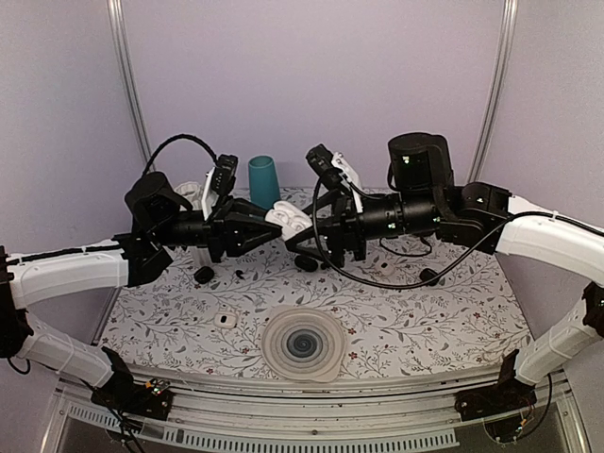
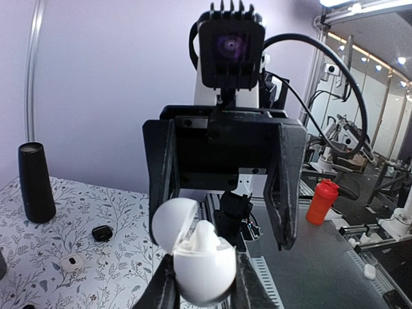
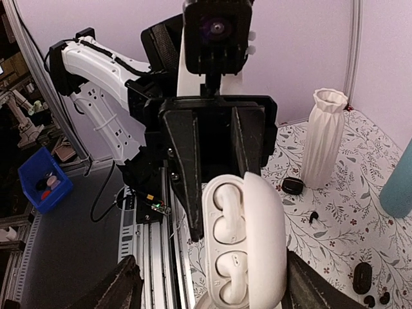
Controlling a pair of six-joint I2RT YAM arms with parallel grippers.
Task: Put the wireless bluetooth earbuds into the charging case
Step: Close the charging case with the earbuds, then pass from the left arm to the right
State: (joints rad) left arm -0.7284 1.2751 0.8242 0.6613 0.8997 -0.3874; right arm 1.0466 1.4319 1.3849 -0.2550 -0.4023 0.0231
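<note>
The left jaws pinched the open charging case (image 2: 205, 270) straight ahead of the right jaws, spread wide.

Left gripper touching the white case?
Touching. The left wrist view shows the left gripper clamped against both sides of the open white case, with no gap.

The left pincer (image 2: 206, 288) is clamped at the bottom edge on a round white charging case (image 2: 205, 273). The case's lid (image 2: 172, 222) is hinged open to the left, and a white earbud (image 2: 205, 235) stands in the well. Facing it, the right pincer (image 2: 223, 239) holds its black fingers (image 2: 286, 193) wide apart with the case between them, its wrist camera (image 2: 230, 48) above. On the floral table (image 2: 129, 212) at left stand a tall black tapered cylinder (image 2: 35, 183), a small black case (image 2: 102, 232) and a small white piece (image 2: 73, 261). A red bottle (image 2: 321, 201) sits off to the right.
</note>
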